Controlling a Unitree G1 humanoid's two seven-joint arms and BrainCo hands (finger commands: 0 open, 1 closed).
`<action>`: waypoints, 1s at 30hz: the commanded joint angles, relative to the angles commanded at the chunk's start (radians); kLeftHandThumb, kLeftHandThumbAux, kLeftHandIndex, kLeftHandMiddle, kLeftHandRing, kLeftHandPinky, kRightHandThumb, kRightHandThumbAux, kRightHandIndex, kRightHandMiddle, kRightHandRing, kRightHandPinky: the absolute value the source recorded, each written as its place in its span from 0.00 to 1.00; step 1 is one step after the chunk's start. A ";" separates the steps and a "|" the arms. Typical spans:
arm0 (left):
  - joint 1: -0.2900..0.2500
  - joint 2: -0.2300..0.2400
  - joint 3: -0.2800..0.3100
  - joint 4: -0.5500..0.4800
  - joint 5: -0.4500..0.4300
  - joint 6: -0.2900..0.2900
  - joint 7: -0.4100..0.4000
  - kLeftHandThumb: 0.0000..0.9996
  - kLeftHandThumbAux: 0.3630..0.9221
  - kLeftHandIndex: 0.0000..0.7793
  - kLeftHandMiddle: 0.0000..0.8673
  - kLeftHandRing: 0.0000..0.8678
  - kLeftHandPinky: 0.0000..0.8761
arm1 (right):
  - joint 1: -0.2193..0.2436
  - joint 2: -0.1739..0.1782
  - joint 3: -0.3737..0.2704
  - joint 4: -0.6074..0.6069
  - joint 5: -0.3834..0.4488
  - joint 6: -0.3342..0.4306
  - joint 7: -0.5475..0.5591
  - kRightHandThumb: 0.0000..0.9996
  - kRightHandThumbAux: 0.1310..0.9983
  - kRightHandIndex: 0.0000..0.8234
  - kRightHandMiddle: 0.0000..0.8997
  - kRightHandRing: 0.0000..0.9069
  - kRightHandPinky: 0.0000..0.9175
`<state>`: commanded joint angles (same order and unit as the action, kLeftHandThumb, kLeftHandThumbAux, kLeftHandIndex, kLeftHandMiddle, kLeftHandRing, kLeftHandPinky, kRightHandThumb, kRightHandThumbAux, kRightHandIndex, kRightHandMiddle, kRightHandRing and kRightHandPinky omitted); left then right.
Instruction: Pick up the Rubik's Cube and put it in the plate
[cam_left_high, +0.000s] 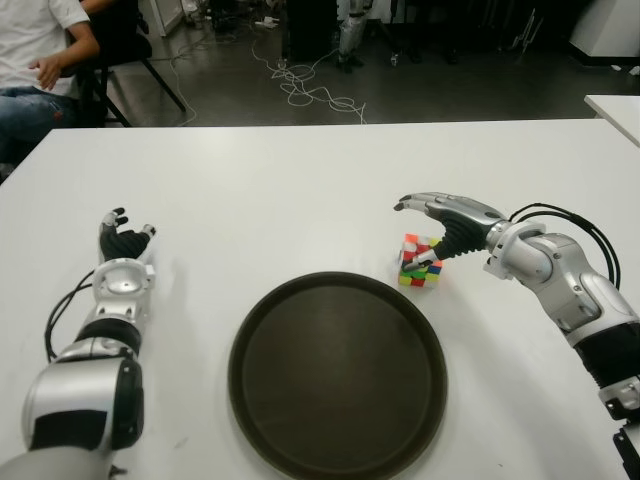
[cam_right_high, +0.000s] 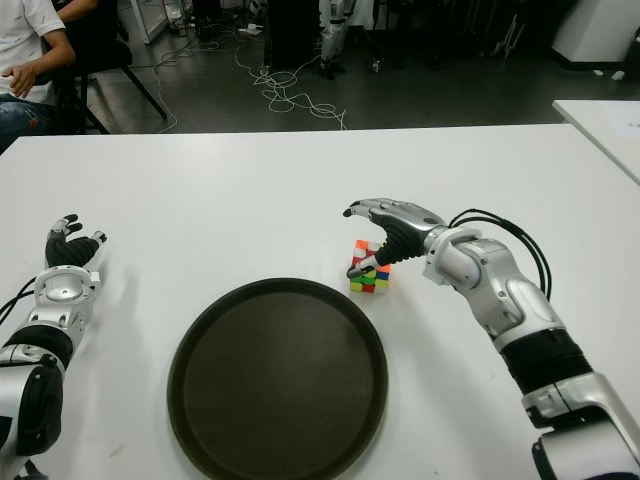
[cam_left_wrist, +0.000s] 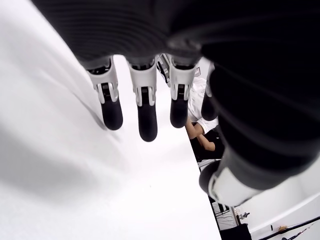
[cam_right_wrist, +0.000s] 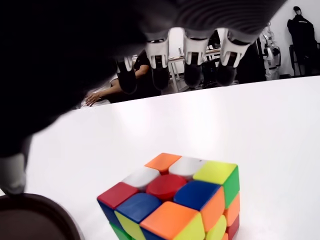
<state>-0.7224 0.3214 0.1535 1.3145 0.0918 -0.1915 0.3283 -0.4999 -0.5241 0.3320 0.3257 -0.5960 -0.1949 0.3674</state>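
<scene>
- We see the Rubik's Cube (cam_left_high: 419, 261) standing on the white table (cam_left_high: 300, 190), right of centre in the left eye view, just beyond the upper right rim of the dark round plate (cam_left_high: 338, 375) and apart from it.
- Our right hand (cam_left_high: 440, 215) hovers over the cube with its fingers (cam_right_wrist: 192, 60) stretched out and spread; it grips nothing, and the thumb reaches down beside the cube.
- Our left hand (cam_left_high: 123, 243) shows at the left of the frame, well left of the plate, fingers loosely apart and empty.
- A seated person (cam_left_high: 35, 60) shows at the upper left corner.
</scene>
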 joint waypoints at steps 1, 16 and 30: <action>0.000 0.000 0.000 0.000 0.000 -0.001 0.000 0.11 0.70 0.17 0.18 0.18 0.16 | 0.000 0.001 0.001 -0.001 0.000 0.005 0.001 0.00 0.40 0.00 0.00 0.00 0.00; 0.002 0.002 0.000 0.002 0.000 0.000 -0.005 0.13 0.69 0.15 0.16 0.17 0.16 | 0.002 0.012 0.004 0.002 0.003 0.020 -0.009 0.00 0.42 0.00 0.00 0.00 0.00; -0.001 0.003 -0.005 0.000 0.002 0.001 0.000 0.11 0.75 0.13 0.17 0.20 0.21 | 0.009 0.015 0.015 -0.015 -0.002 0.056 0.002 0.00 0.44 0.00 0.00 0.00 0.00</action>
<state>-0.7237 0.3246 0.1489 1.3146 0.0941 -0.1904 0.3283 -0.4911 -0.5087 0.3470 0.3111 -0.5983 -0.1388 0.3693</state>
